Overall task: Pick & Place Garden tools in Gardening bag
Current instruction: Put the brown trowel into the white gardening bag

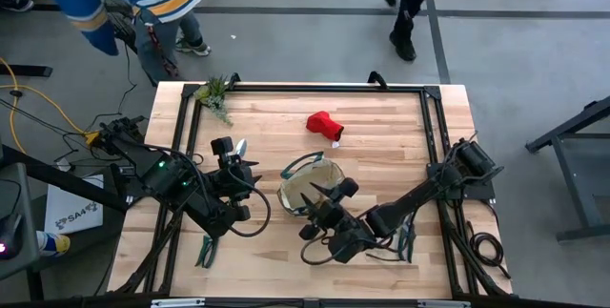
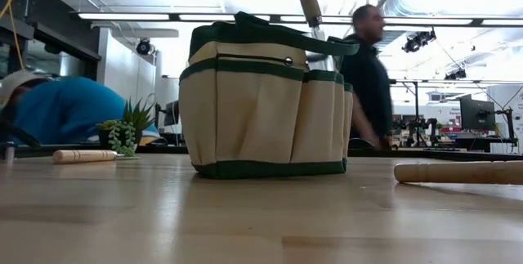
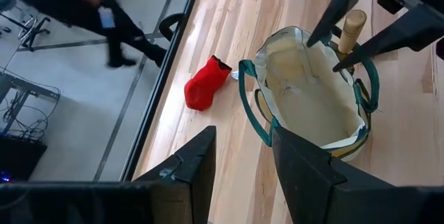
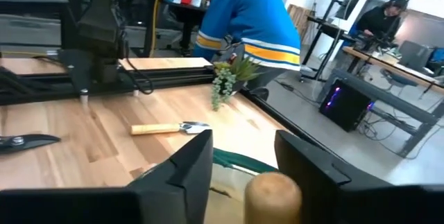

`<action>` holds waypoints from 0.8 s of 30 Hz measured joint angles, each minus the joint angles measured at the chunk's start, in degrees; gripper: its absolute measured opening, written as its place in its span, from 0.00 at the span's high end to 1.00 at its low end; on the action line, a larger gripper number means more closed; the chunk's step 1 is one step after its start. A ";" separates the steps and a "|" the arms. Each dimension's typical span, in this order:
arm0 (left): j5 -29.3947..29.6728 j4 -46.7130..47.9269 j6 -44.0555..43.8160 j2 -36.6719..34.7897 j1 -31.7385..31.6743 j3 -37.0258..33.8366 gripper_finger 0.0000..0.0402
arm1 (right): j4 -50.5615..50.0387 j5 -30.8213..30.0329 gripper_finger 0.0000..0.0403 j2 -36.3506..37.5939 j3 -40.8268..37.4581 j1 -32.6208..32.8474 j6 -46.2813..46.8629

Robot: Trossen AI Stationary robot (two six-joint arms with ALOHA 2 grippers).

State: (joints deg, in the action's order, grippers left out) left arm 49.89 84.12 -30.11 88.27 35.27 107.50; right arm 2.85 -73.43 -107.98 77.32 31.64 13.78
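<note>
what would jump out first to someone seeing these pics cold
The tan gardening bag with green trim stands mid-table. The right gripper is over its rim, fingers open around a wooden tool handle poking up at the bag's mouth. A red glove lies alone on the bare wood toward the table's far side, and the left gripper hangs open beside the bag.

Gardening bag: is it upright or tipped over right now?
Upright. The gardening bag stands on its flat base in the low view, and its mouth faces straight up in the left wrist view.
</note>
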 joint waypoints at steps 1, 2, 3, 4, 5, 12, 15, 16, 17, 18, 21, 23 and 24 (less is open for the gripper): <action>-0.11 0.00 0.00 0.00 0.00 0.00 0.66 | -0.02 -0.30 0.59 0.04 0.00 0.02 -0.02; -0.23 0.02 0.01 0.00 0.00 0.00 0.66 | 0.00 -0.80 0.57 0.06 0.00 0.06 -0.02; -0.32 0.02 0.02 0.00 0.00 0.00 0.66 | 0.00 -1.38 0.55 0.07 0.00 0.07 -0.04; -0.34 0.01 0.02 0.00 0.00 0.00 0.66 | -0.02 -1.97 0.53 0.07 0.00 0.09 -0.05; -0.33 0.02 0.02 0.00 0.00 0.00 0.66 | 0.00 -2.46 0.51 0.07 0.00 0.17 -0.02; -0.35 0.02 0.04 0.00 0.00 0.00 0.66 | 0.79 -2.95 0.47 0.09 0.00 0.92 2.55; -0.35 0.02 0.04 0.00 0.00 0.00 0.66 | 1.58 -2.90 0.48 0.09 0.00 1.06 2.58; -0.35 0.02 0.04 0.00 0.00 0.00 0.66 | 1.97 -2.71 0.49 0.09 0.00 1.14 2.65; -0.35 0.02 0.05 0.00 0.00 0.00 0.66 | 2.35 -2.69 0.49 0.09 0.00 1.16 2.64; -0.35 0.02 0.04 0.00 0.00 0.00 0.66 | 2.72 -2.69 0.50 0.09 0.00 1.16 2.62; -0.37 0.04 0.04 0.00 0.00 0.00 0.66 | 3.85 -2.78 0.51 0.10 0.00 1.14 2.54; -0.43 0.04 0.04 0.00 0.00 0.00 0.66 | 4.30 -2.78 0.52 0.11 0.00 1.11 2.51; -0.47 0.04 0.04 0.00 0.00 0.00 0.66 | 4.31 -2.78 0.53 0.11 0.00 1.11 2.51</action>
State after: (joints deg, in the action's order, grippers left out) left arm 49.42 84.16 -30.06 88.27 35.27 107.50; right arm 7.16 -76.20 -107.87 77.32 32.75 16.29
